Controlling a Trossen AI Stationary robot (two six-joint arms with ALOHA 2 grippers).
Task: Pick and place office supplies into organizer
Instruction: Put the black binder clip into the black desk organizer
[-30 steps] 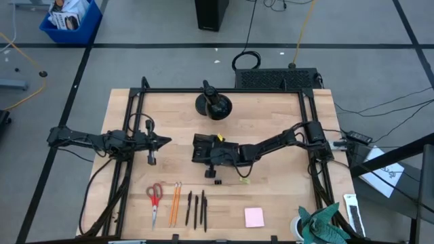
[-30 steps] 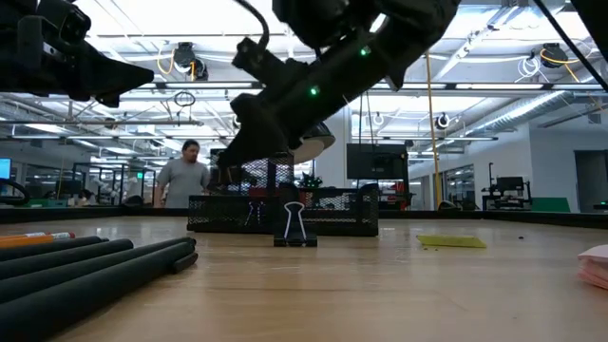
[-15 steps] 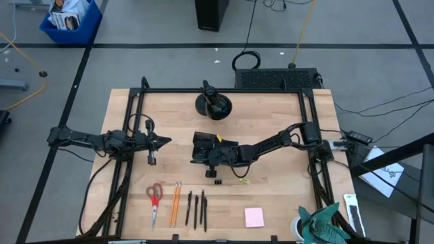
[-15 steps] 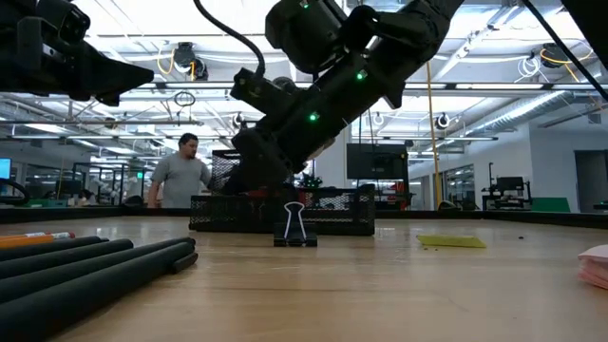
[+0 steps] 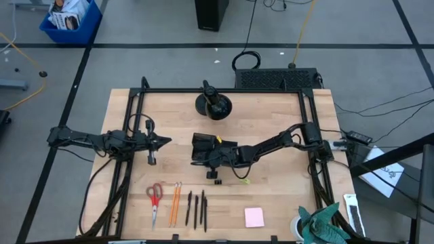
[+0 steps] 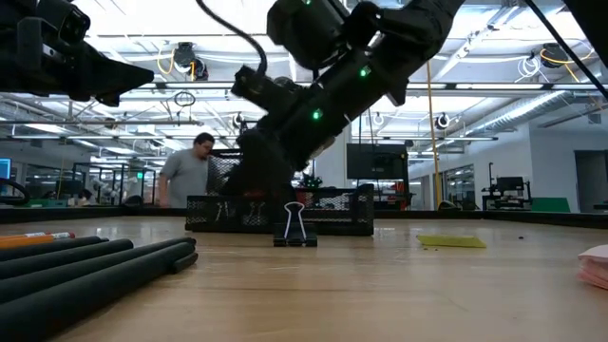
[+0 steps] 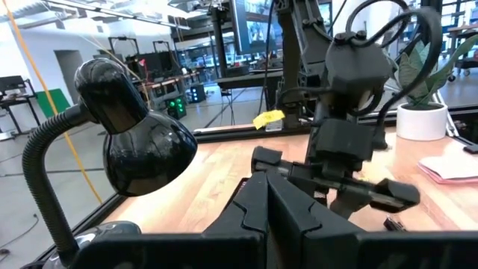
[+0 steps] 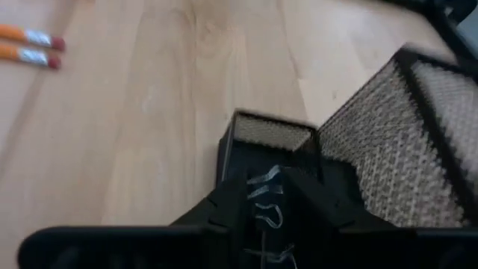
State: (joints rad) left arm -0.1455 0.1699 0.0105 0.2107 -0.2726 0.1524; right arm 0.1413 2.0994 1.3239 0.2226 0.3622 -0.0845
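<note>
A black gooseneck desk lamp (image 7: 138,138) fills the near side, its rounded shade drooping from a ribbed neck. Just beside the lamp, the left gripper (image 7: 267,211) points out over the wooden table (image 7: 205,175), its dark fingers (image 7: 243,217) pressed together. Beyond the fingers, farther from the lamp, the right arm (image 7: 351,112) reaches down to the table, cables looping over its top. A small yellow item (image 7: 269,119) sits behind that arm, well apart from the lamp. A pink sticky-note pad (image 7: 452,166) lies on the table far from the lamp, with a white plant pot (image 7: 422,121) behind it.
</note>
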